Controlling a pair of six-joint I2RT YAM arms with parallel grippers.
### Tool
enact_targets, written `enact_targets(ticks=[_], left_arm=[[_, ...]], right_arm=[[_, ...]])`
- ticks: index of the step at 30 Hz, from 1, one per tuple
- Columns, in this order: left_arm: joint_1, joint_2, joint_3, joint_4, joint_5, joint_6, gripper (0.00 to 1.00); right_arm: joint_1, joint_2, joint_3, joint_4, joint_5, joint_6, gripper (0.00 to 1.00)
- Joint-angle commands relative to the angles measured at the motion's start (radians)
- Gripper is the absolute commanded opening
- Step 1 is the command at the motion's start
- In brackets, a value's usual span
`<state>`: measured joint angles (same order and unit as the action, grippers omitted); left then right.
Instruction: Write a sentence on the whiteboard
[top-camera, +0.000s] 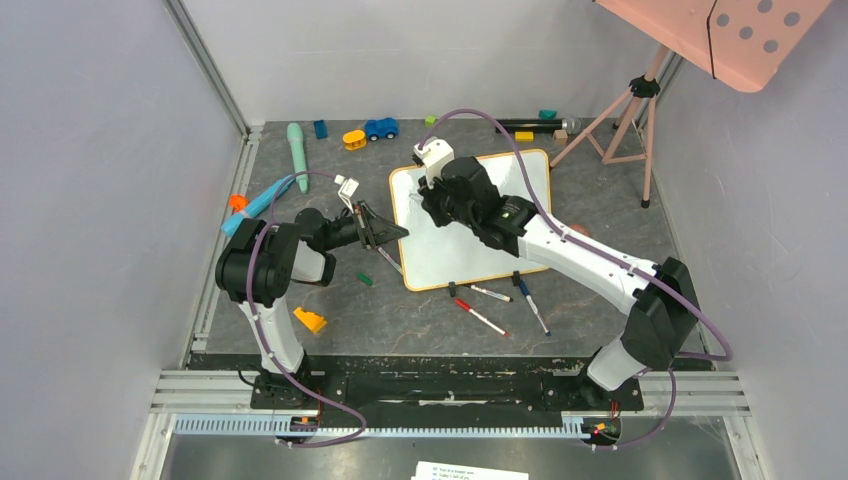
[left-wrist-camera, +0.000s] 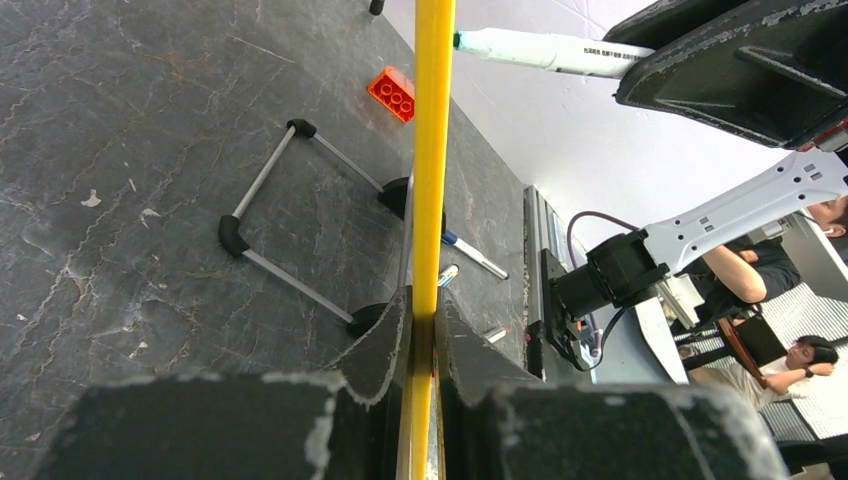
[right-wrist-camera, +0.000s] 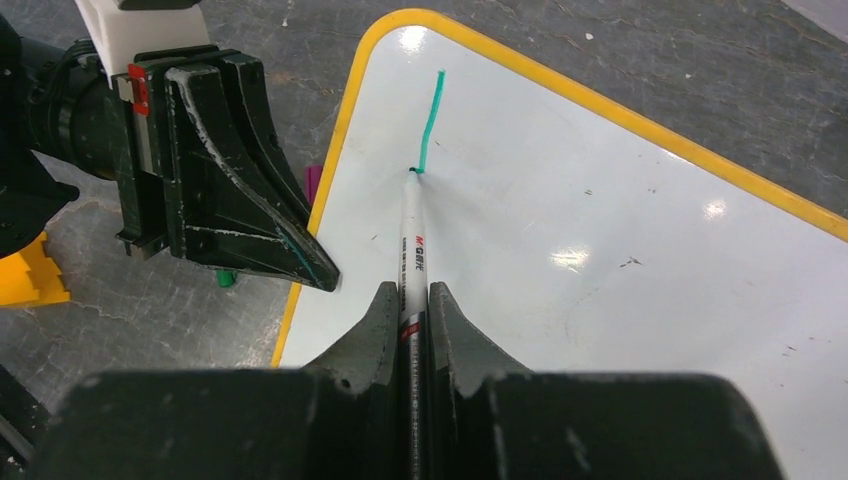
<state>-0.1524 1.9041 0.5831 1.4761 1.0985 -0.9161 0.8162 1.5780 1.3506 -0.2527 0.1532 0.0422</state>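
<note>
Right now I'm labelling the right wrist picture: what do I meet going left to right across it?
Yellow block → left pincer → marker, held in the right pincer → bare face of the whiteboard.

The whiteboard (top-camera: 440, 250), white with a thin yellow frame, lies on the dark tabletop (top-camera: 400, 320). One short teal stroke (right-wrist-camera: 431, 120) is near its corner.
</note>
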Motion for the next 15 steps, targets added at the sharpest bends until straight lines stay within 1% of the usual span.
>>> enact_targets(ticks=[1,15], left_arm=[[0.004,-0.045,0.007,0.081,0.023,0.024,0.02],[0.003,-0.046,0.005,0.081,0.02,0.023,0.02]], right_arm=[[-0.002,-0.037,0.051,0.024,-0.043,0.008,0.0],[-0.003,-0.027,0.131,0.021,0.0,-0.007,0.0]])
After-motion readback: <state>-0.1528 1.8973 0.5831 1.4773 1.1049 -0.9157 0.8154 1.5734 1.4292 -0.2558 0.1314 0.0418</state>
